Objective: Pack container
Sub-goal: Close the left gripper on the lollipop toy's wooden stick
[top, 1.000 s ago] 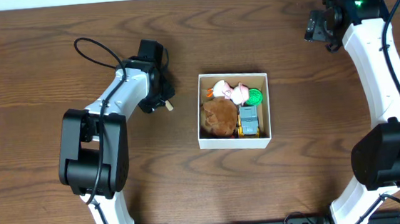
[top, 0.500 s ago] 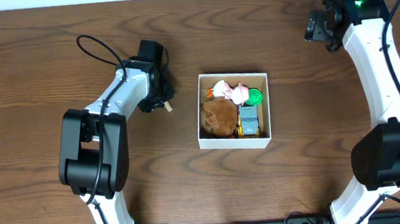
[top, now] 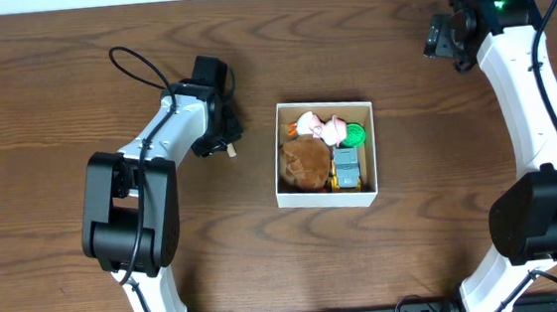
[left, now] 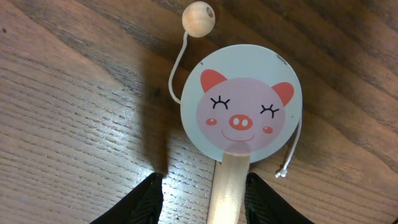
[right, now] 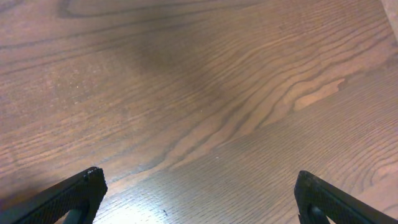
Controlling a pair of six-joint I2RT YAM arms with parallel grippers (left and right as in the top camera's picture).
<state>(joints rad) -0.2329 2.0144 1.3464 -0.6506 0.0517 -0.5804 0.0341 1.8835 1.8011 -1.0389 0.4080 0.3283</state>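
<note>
The container is a square white box at the table's centre, holding a brown plush, pink and white toys, a green piece and a blue and yellow toy. My left gripper is left of the box, low over a pig-face rattle drum. In the left wrist view my left gripper is open astride the drum's wooden handle, which lies close to the right finger with a gap on the left side. My right gripper is open and empty at the far right.
The drum's wooden bead on its string lies on the table beyond the disc. The handle's end pokes out below the left gripper. The right wrist view shows only bare wood between its fingertips.
The left gripper has turned slightly and the handle end beneath it has shifted slightly left, away from the box. The right arm and the box have not moved.
</note>
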